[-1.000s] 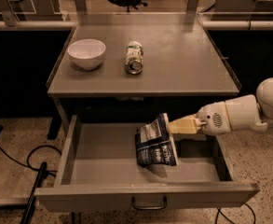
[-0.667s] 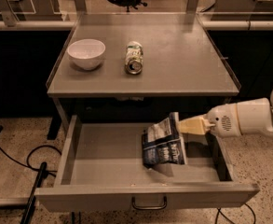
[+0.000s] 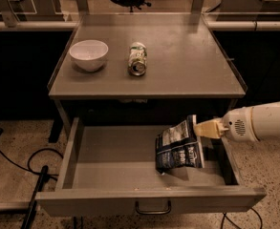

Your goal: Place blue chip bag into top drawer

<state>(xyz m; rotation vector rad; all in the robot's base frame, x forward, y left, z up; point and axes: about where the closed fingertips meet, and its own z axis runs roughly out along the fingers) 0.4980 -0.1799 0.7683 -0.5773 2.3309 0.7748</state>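
Clearly, the gripper (image 3: 204,127) pinches the top edge of the blue chip bag (image 3: 177,150) inside the open top drawer (image 3: 106,162).

Your gripper (image 3: 200,127) is over the right side of the top drawer (image 3: 106,205), at the upper corner of the blue chip bag (image 3: 177,149), and its arm is cut off by the right edge. The bag's white lettering is too small to read. The table (image 3: 187,61) hides the drawer's rear, and the label on the can (image 3: 137,59) cannot be read.
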